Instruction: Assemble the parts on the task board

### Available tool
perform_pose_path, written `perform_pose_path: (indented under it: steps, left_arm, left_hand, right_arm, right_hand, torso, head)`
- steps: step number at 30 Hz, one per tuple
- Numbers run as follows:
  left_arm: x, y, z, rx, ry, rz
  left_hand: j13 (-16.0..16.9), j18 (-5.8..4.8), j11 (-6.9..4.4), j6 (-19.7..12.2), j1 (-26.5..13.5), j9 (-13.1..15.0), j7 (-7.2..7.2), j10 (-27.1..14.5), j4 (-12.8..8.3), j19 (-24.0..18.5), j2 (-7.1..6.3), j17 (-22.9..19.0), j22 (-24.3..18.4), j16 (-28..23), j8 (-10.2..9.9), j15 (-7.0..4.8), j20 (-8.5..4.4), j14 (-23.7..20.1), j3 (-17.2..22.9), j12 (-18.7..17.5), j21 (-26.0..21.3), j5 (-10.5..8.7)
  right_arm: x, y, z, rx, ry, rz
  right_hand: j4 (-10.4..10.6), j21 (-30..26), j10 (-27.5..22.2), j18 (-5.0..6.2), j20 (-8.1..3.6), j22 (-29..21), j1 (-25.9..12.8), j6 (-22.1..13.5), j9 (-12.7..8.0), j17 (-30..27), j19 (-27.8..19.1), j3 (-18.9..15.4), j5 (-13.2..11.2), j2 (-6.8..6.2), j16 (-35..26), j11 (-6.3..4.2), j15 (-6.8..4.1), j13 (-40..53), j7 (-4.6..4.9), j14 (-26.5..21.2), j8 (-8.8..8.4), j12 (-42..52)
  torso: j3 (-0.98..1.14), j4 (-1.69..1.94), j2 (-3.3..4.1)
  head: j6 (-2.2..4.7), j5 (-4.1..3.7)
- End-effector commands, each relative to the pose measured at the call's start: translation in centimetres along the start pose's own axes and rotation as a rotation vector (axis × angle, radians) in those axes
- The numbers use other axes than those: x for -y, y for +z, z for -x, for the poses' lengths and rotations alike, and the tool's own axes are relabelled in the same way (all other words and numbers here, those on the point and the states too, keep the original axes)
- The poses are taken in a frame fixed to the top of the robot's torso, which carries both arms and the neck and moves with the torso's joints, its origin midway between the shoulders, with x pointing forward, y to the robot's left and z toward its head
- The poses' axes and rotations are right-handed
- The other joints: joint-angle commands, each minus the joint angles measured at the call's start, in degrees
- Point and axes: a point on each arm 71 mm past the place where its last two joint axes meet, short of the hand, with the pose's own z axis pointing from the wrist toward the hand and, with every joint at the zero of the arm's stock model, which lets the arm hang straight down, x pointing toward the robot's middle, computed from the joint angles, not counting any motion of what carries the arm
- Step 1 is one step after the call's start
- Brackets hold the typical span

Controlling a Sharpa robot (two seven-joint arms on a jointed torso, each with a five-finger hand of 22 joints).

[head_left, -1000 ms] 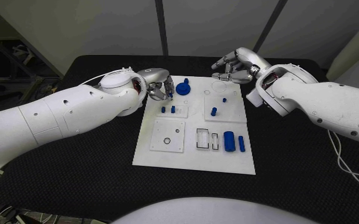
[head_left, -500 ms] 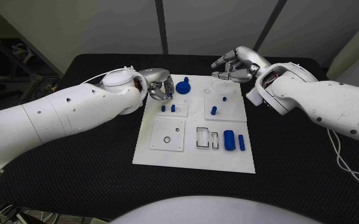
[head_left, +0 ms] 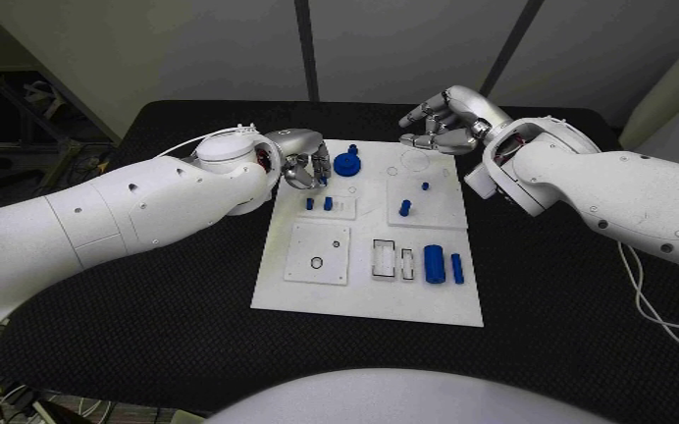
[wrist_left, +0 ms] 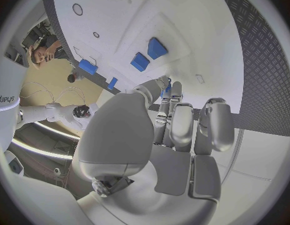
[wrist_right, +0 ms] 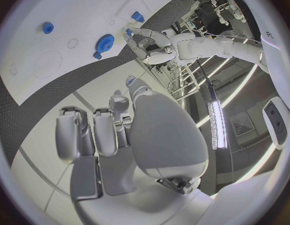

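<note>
The white task board (head_left: 365,298) lies in the middle of the black table. My left hand (head_left: 301,163) hovers over its back left corner and pinches a small blue part (wrist_left: 167,88) between its fingertips, just left of the blue round knobbed part (head_left: 346,167). Two short blue pegs (head_left: 319,205) stand in the plate below that hand. My right hand (head_left: 450,128) hangs over the board's back right edge with its fingers curled in and nothing seen in them. In the right wrist view the knobbed part (wrist_right: 106,42) and my left hand (wrist_right: 145,42) lie beyond the right hand's fingers.
More blue parts sit on the board: two pegs (head_left: 405,210) in the right plate, and a thick cylinder (head_left: 433,266) and a thin one (head_left: 455,270) at the front right. Empty rectangular slots (head_left: 384,260) and a ring (head_left: 316,266) lie at the front. Black table surrounds the board.
My left hand has edged slightly to the right, towards the knobbed part, still pinching its small blue part. The right hand has barely moved.
</note>
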Motion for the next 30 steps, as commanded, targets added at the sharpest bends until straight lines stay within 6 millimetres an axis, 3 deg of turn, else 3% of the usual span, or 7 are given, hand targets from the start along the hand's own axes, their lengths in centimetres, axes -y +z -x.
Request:
perform_pose_path:
  steps: [1, 30]
  left_arm:
    - [0.16, 0.02, -0.26, -0.024, 0.001, -0.001]
    - [0.48, 0.06, -0.4, -0.024, 0.0, -0.005]
  left_hand:
    - [0.0, 0.39, 0.08, 0.4, -0.6, 0.0, -0.11, 0.4, -0.2, 0.3, 0.1, -0.1, 2.9, 0.1, -0.1, -0.07, 0.01, 0.3, 0.0, -0.4, 0.0, -0.31]
    - [0.2, 0.31, 0.05, 0.6, -0.6, -0.2, -0.08, 0.8, -0.6, 0.3, 0.14, -0.6, 3.3, -0.1, -0.3, -0.16, -0.08, 0.1, -0.1, -0.8, 0.2, -0.31]
  right_arm:
    - [-0.11, 0.05, 0.02, -0.004, 0.001, 0.006]
    - [-0.04, 0.16, -0.06, -0.008, 0.001, 0.001]
  right_hand:
    - [0.2, -0.2, 0.0, 0.37, -0.07, 5.5, -0.3, 0.1, 0.0, 3.0, -0.1, 0.0, 0.3, 0.32, -0.1, 0.11, -0.39, 0.1, 0.11, 3.0, -0.16, 0.2]
    - [0.3, -0.3, -0.1, 0.4, -0.08, 5.4, -0.3, 0.1, 0.0, 2.8, -0.2, 0.1, 0.4, 0.41, -0.3, 0.1, -0.41, -0.1, 0.11, 2.9, -0.13, 0.1]
  torso:
    - [-0.02, -0.05, 0.02]
    - [-0.04, 0.04, -0.03]
  head:
    - [0.0, -0.03]
    - [-0.15, -0.05]
